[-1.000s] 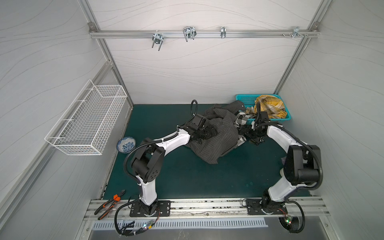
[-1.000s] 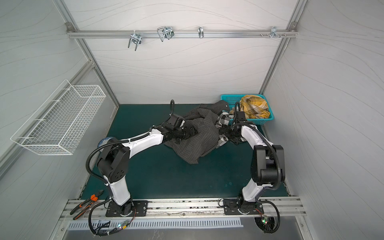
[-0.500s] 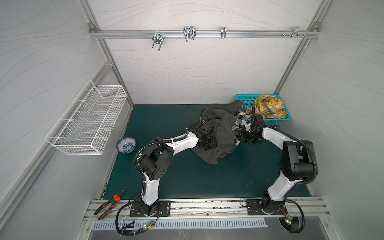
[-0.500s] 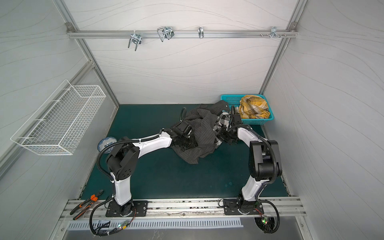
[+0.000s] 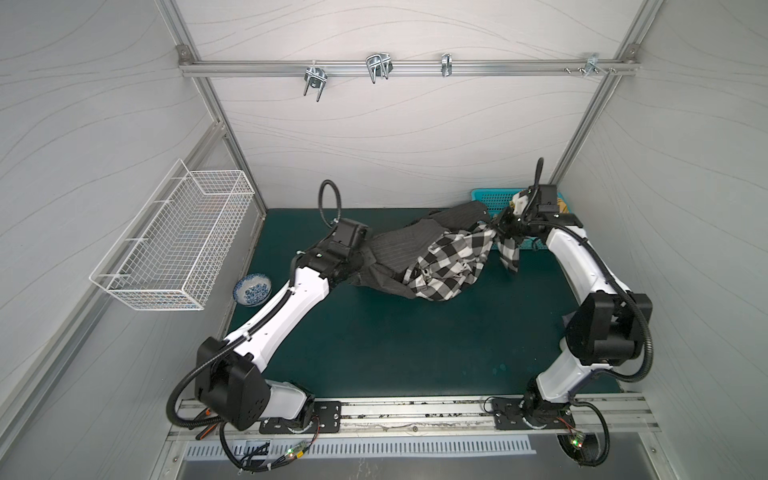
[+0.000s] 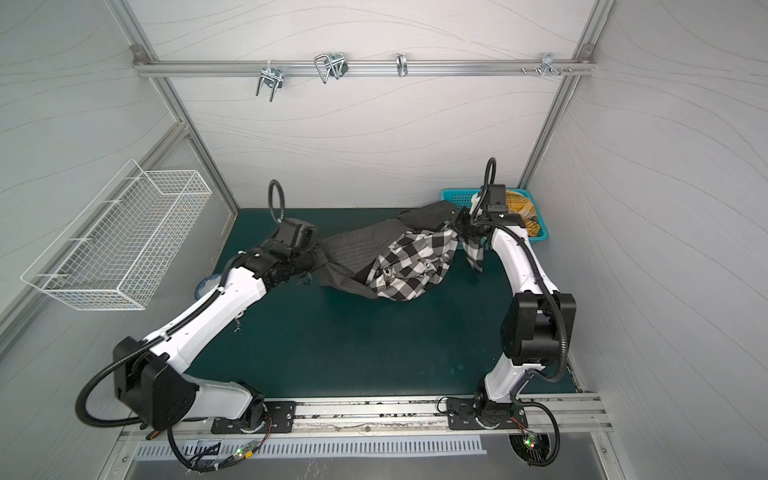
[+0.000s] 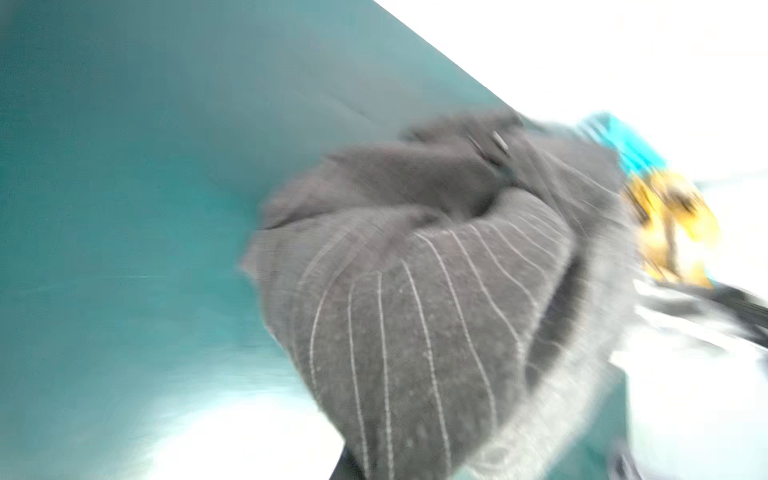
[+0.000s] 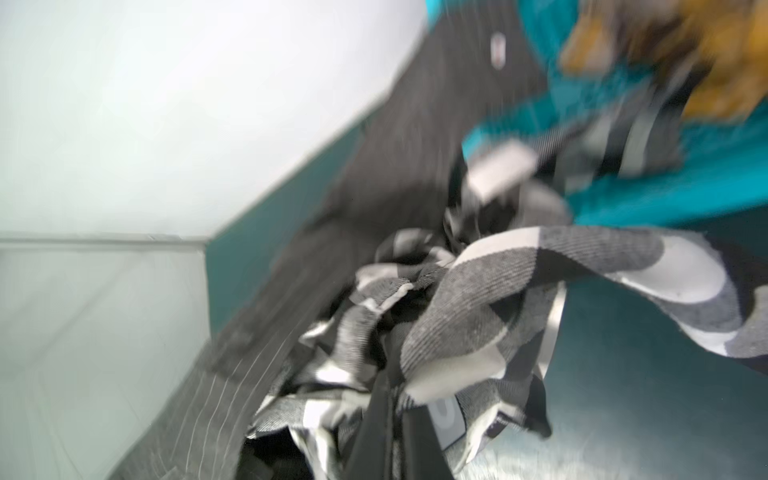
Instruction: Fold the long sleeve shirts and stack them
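**Parting two tangled shirts**

Our left gripper (image 5: 356, 269) has its jaws clamped on an edge of the charcoal pinstriped shirt (image 5: 397, 249). Our right gripper (image 5: 500, 226) has its jaws pinched on a bunched corner of the checked shirt (image 5: 451, 266), just beside the teal basket (image 5: 485, 195). Both shirts lie heaped together at the back of the worktop (image 5: 395, 345), with the checked one on top. In our judgement we should lift the checked shirt high and draw it away slowly, so that it slides free without dragging the pinstriped one or snagging the basket.
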You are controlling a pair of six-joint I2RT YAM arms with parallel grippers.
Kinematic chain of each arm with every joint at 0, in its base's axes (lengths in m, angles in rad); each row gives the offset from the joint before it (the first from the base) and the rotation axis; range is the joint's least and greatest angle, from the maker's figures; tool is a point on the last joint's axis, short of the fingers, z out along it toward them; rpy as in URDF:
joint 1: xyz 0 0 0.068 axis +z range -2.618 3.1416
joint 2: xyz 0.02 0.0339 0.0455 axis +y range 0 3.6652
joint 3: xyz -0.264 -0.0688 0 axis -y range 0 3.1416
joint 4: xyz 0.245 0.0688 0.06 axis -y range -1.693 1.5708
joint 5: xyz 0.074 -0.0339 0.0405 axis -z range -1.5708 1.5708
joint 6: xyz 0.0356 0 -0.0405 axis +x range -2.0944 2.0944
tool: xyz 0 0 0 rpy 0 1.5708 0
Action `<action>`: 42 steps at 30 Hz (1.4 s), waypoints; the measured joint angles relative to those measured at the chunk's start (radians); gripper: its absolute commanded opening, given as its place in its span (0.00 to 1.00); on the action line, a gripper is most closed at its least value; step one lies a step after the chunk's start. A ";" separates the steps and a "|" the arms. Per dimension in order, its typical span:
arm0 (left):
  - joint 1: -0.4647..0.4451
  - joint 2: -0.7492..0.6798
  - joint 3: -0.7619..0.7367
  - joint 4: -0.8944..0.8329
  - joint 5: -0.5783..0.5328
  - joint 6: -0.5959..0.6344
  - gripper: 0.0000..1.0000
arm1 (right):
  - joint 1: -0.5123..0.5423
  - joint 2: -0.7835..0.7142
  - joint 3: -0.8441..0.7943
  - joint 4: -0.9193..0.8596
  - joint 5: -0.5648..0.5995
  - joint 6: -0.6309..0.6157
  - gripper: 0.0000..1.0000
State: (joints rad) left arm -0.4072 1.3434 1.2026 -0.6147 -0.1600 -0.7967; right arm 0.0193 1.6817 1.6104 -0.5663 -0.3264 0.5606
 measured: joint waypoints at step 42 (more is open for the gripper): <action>0.005 -0.019 -0.375 0.060 0.086 -0.022 0.00 | 0.045 0.003 -0.361 0.006 0.350 -0.100 0.99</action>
State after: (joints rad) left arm -0.4023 1.3239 0.8276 -0.5552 -0.0738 -0.8188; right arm 0.0643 1.6852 1.2495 -0.5598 0.0238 0.4606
